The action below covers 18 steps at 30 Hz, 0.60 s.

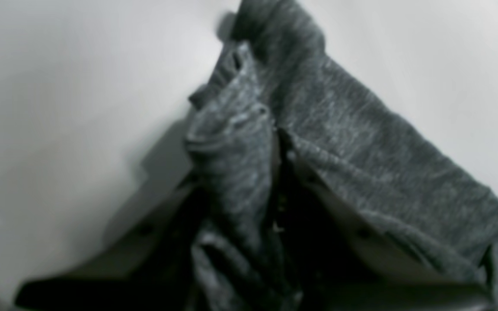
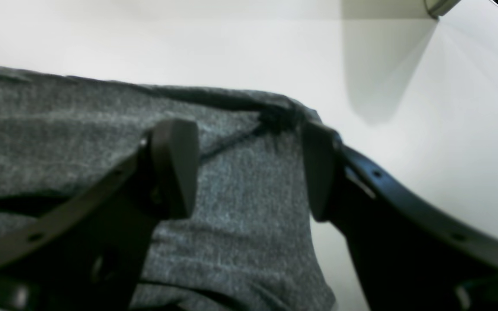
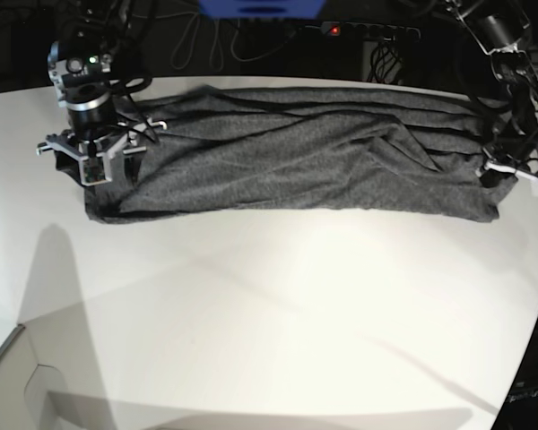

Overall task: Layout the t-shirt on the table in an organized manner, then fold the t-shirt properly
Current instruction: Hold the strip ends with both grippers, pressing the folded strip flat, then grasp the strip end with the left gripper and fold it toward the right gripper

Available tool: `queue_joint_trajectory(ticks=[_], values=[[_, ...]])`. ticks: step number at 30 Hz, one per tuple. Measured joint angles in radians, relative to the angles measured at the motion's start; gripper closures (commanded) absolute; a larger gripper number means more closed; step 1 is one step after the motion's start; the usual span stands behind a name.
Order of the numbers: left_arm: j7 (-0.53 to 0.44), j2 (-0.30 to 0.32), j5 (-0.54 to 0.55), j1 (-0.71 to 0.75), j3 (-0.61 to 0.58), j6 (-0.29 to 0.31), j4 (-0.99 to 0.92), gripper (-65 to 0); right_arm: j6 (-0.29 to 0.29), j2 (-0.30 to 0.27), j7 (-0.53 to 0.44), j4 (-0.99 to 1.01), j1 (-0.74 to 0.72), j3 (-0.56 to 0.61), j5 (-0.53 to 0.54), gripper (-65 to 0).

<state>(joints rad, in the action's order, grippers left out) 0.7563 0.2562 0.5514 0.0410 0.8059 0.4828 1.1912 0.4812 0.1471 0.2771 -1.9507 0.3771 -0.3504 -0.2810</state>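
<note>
Left wrist view: the left gripper [image 1: 275, 203] has its jaws clamped on a bunched fold of the t-shirt [image 1: 361, 142], lifted off the white table [image 1: 59, 108].

Right wrist view: the right gripper [image 2: 249, 172] has its jaws wide apart, straddling the shirt's corner, gripping nothing.

Base view: the t-shirt [image 3: 296, 161] lies as a long band across the table's [image 3: 269, 313] far side, one arm at each end. Judging by this, the right arm must pinch next.
</note>
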Motion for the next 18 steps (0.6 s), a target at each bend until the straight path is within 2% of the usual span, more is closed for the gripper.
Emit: queue_joint_trajectory(ticks=[8,12,14,18], values=[[0.006,0.001,0.001,-0.006,0.043,0.000,0.010,0.0,0.003,0.001,-0.003,0.050,0.050,0.059,0.002,-38.1],[0.058,-0.008,0.000,-0.005,0.043,-0.002,0.113,0.0,0.000,0.002,0.000,0.108,0.048,0.054,0.000,-38.1],[0.077,-0.029,0.000,-0.005,0.046,-0.004,0.190,0.0,0.000,0.002,0.000,0.113,0.049,0.052,0.000,-38.1],[0.113,-0.109,-0.007,0.054,0.034,-0.008,0.386,0.0,0.000,0.001,-0.005,0.112,0.047,0.054,0.000,-38.1]])
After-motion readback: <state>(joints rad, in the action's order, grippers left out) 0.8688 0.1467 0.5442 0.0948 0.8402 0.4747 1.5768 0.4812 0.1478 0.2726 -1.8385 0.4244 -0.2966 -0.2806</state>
